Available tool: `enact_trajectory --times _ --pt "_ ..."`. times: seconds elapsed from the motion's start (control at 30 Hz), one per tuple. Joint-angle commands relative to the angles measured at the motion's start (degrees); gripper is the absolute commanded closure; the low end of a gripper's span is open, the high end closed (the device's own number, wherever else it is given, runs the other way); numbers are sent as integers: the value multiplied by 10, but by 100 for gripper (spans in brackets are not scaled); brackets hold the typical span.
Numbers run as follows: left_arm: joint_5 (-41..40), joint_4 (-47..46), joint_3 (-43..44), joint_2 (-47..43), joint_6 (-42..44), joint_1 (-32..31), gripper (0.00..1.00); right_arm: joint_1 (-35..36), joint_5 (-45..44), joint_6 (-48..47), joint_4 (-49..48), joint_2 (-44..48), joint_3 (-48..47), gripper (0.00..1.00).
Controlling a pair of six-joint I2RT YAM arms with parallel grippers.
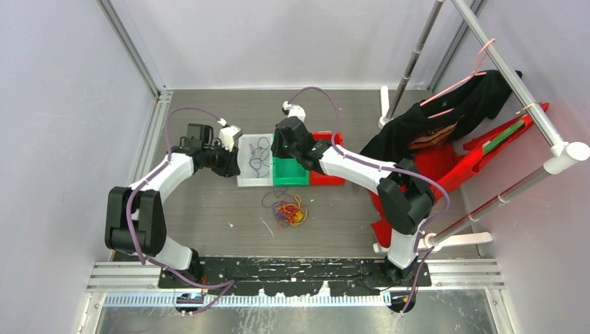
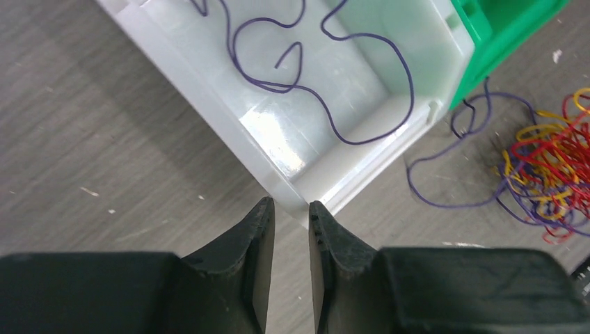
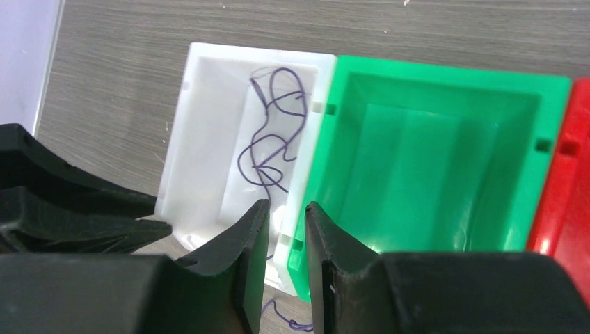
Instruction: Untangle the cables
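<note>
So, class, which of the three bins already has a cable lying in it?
The white bin, leftmost in the row: a loose purple cable curls inside. The green bin beside it is bare, and the red bin's visible part shows none.

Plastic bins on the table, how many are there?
3, side by side: white bin on the left, green bin in the middle, red bin on the right, partly under the right arm.

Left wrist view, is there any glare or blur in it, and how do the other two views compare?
Left wrist view: bright glare on the floor of the white bin; the left claw up close looks soft, the purple cable sharp. Right wrist view: a mild sheen low in the green bin, the right claw soft. Top external view: even light, only faint shadows.
</note>
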State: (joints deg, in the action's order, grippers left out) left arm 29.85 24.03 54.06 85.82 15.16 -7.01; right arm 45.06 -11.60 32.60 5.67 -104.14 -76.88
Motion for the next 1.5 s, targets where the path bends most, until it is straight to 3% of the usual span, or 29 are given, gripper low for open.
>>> enact_trajectory --times 0.0,0.23,0.57,0.8,0.93,1.03,1.13,1.47 --pt "-34 -74 20 6 -5 0 75 5 2 -13 -12 -9 -43 69" --pt "-16 -45 38 -10 -7 0 73 5 10 -30 8 -53 -94 69" --pt "34 45 46 -96 8 2 42 19 -2 -71 80 -144 -204 74" --pt "54 120 93 -90 26 16 14 30 -16 -87 109 -160 -235 74" --pt "69 159 117 -79 38 33 6 30 -4 -92 100 -105 -221 63" --pt "82 188 137 -76 56 45 5 30 11 -86 96 -43 -185 48" --pt "101 217 154 -77 72 53 5 31 19 -61 89 18 -117 40" --pt "160 364 184 -75 176 53 7 66 28 7 62 230 203 42"
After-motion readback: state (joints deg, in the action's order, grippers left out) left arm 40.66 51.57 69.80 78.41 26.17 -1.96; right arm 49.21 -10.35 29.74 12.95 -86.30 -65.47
